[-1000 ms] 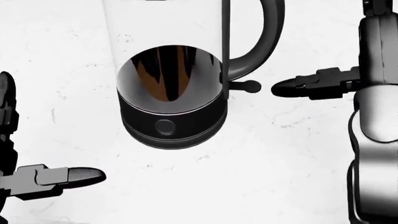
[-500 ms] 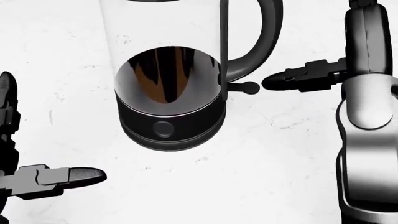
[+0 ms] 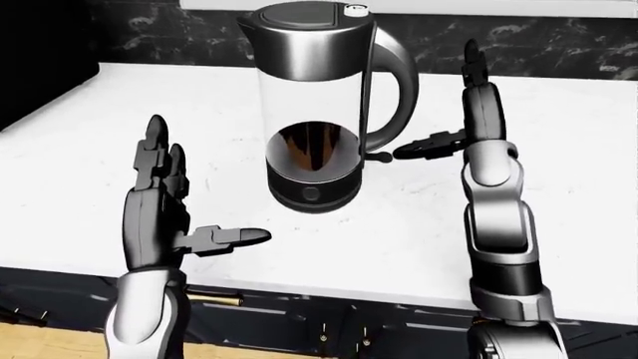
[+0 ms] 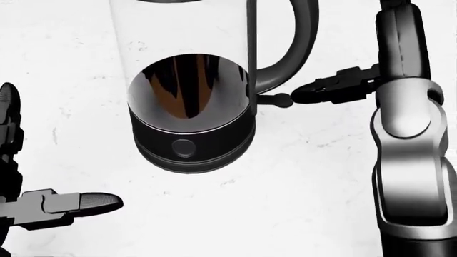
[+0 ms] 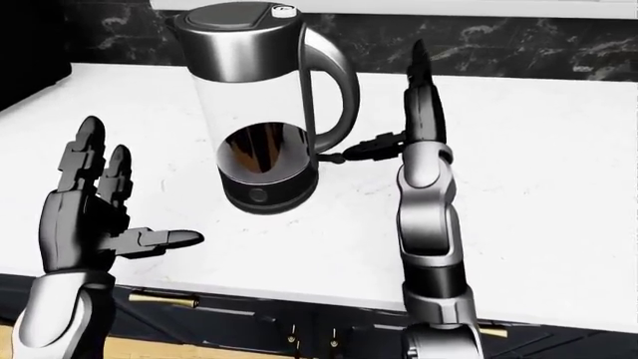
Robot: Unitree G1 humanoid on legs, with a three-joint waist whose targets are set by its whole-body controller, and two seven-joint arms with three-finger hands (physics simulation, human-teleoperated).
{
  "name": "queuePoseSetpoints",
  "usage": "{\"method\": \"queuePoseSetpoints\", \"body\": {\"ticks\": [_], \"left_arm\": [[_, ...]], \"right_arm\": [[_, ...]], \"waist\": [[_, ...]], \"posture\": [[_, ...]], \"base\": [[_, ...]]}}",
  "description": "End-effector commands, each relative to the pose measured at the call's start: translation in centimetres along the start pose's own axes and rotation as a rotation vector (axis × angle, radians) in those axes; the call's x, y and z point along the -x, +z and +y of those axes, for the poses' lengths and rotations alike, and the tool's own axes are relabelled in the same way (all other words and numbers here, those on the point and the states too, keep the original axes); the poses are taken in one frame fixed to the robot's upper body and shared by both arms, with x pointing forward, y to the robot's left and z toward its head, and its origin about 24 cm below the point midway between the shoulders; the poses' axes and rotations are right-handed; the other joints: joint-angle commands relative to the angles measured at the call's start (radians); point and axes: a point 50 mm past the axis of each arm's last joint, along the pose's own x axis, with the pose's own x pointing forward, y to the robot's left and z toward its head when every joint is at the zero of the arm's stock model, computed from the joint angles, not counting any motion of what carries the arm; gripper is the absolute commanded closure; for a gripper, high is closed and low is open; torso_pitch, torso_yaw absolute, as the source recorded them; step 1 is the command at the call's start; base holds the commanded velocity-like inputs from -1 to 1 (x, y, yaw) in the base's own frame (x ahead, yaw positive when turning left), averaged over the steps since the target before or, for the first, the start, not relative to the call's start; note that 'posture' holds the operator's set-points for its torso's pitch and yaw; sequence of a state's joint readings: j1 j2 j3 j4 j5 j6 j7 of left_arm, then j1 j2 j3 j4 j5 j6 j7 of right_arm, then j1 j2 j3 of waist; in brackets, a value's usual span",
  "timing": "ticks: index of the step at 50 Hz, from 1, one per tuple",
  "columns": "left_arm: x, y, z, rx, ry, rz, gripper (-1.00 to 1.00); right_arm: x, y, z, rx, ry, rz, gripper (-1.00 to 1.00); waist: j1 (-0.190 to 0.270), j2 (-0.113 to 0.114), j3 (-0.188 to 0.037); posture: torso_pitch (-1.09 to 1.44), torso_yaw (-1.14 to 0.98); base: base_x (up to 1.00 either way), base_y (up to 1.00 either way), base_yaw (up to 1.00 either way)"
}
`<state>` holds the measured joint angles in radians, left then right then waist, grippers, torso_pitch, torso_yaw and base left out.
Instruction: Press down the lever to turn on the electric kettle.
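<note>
closing on the lever (image 4: 277,99) — not yet pressed, judging by how it sticks out level at the foot of the handle. electric kettle (image 3: 317,105) stands upright on the white worktop (image 3: 559,187), mid-view. right hand (image 4: 336,85) spread, fingers pointing up, thumb tip touching or just beside the lever knob; cannot tell which. left hand (image 3: 159,217) spread too, holding nothing, well apart from the kettle — idle. remaining: push the lever down.
</note>
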<state>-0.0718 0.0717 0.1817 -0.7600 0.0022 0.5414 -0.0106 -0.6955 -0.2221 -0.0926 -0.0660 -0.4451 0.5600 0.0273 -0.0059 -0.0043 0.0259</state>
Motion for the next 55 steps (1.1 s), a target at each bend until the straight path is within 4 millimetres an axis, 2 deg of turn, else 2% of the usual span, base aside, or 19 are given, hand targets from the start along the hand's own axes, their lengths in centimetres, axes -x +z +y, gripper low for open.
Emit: {"method": "queuePoseSetpoints", "body": {"ticks": [1,19,27,46,55], "left_arm": [[0.0,1.4,0.0,-0.003,0.000,-0.080,-1.00],[0.0,1.3,0.0,-0.003,0.000,-0.080,-1.00],[0.1,1.4,0.1,-0.004,0.000,-0.081,-1.00],[0.1,1.3,0.1,-0.003,0.000,-0.080,-1.00],[0.0,1.2,0.1,-0.004,0.001,-0.080,-1.00]], "right_arm": [[-0.1,1.9,-0.7,-0.003,-0.036,-0.088,-1.00],[-0.8,3.0,-0.7,-0.027,-0.024,-0.099,-1.00],[-1.2,2.8,-0.3,0.004,-0.013,-0.093,-1.00],[-1.0,0.5,1.4,0.044,0.030,-0.047,-1.00],[-1.4,0.2,1.6,0.064,0.033,-0.031,-1.00]], "waist": [[0.004,0.002,-0.017],[0.005,0.005,-0.018],[0.005,0.005,-0.019],[0.008,-0.005,-0.026],[0.009,-0.008,-0.028]], "posture": [[0.00,0.00],[0.00,0.00],[0.00,0.00],[0.00,0.00],[0.00,0.00]], "base": [[0.00,0.00,0.00],[0.00,0.00,0.00],[0.00,0.00,0.00],[0.00,0.00,0.00],[0.00,0.00,0.00]]}}
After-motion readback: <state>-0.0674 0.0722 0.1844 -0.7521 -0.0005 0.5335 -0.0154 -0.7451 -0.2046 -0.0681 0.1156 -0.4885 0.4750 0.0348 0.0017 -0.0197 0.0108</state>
